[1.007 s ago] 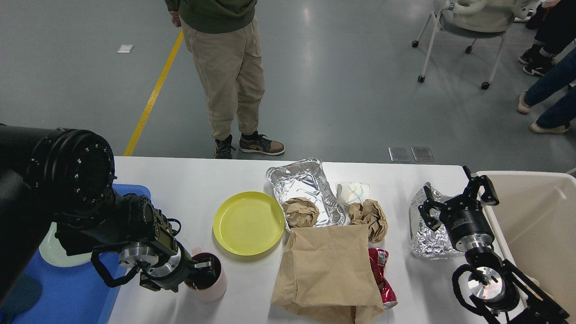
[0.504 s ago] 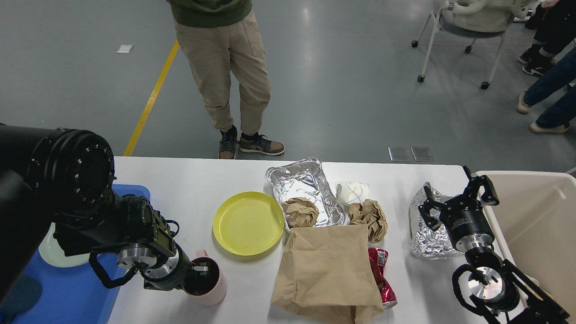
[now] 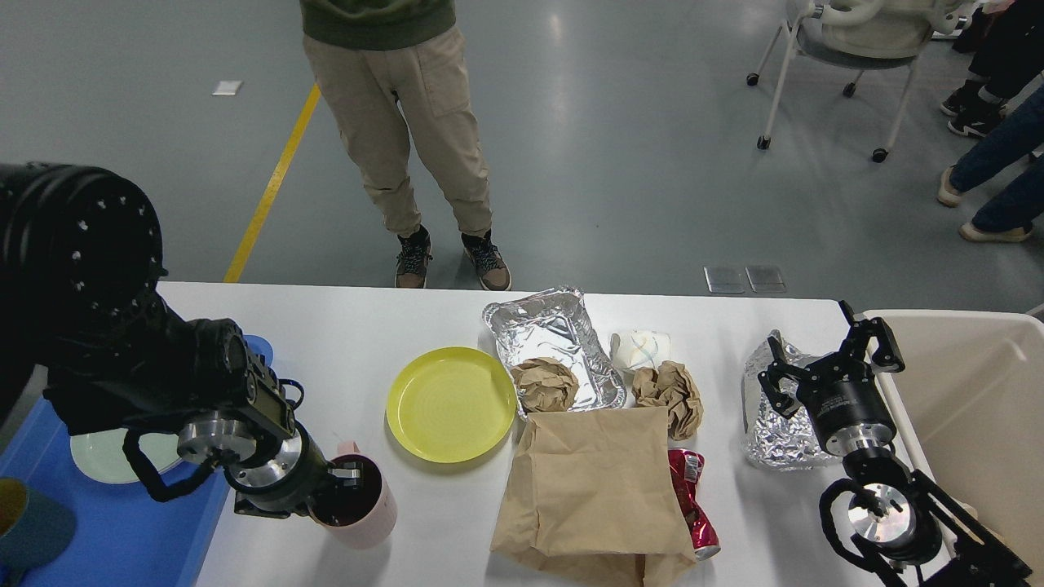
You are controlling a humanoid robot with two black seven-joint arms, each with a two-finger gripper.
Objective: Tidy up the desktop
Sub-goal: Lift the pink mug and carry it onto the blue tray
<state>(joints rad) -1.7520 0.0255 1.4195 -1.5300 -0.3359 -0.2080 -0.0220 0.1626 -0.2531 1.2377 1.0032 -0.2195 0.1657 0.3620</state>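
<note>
Desktop: the large white rectangular desktop (image 3: 359, 326) with rounded corners is seen spanning the view; its far edge runs straight across, and its left and right ends are met by containers.
Left edge: a blue plastic tray (image 3: 122, 530) is seen at the desktop's left end, with a pale green round plate (image 3: 106, 456) lying in it.
Right edge: a beige plastic bin (image 3: 979, 391) is seen just beside the desktop's right end.
Left gripper: the left gripper (image 3: 347, 489) is set at the rim of a pink cylindrical mug (image 3: 363, 514); a finger is seen inside the mouth, but whether the rim is clamped cannot be told.
Right gripper: the right gripper (image 3: 832, 359) is held with its fingers spread wide and nothing between them, above a crumpled silver foil sheet (image 3: 775, 440).
Centre: a round yellow plastic plate (image 3: 451, 404) is seen beside a rectangular silver foil tray (image 3: 555, 342), with a crumpled brown paper ball (image 3: 545, 383) on the tray's near end.
Near edge: a flat brown paper bag (image 3: 591, 489) is seen reaching the near edge, touching a crushed red drink can (image 3: 693, 505).
Behind the bag: a second crumpled brown paper wad (image 3: 673, 391) and a white wadded tissue (image 3: 640, 349) are found.
Open room: bare surface is seen between mug and bag, along the far left, and between the can and the foil sheet.
</note>
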